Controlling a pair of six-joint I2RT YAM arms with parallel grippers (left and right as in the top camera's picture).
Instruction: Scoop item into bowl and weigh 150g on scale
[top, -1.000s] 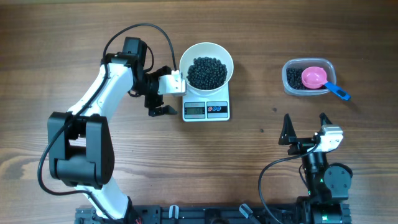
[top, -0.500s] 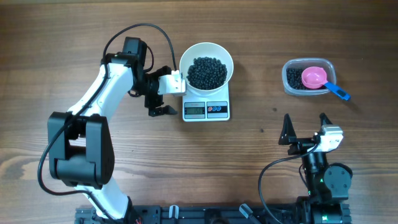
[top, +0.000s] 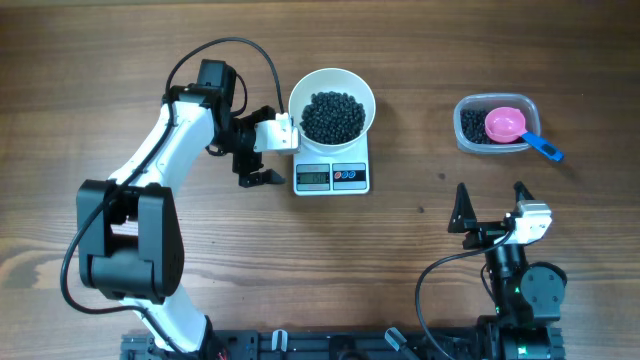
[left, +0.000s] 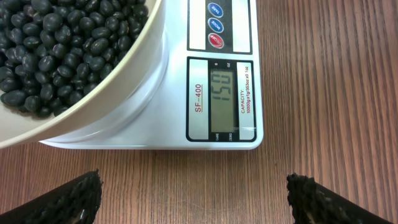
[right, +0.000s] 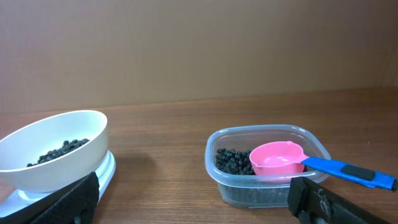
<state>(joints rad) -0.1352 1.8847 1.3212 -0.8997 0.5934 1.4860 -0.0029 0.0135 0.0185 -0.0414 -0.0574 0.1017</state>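
Black beans (top: 333, 116) fill the white bowl (top: 361, 86), which covers most of the scale (top: 352, 186); left gripper (top: 274, 146) beside the scale and right gripper (top: 490, 197) well away both gape wide, empty.

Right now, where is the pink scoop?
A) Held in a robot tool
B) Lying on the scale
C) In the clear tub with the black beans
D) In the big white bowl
C: the pink scoop sits inside the clear tub beside the black beans, with its blue handle sticking out over the rim, and neither tool is holding it.
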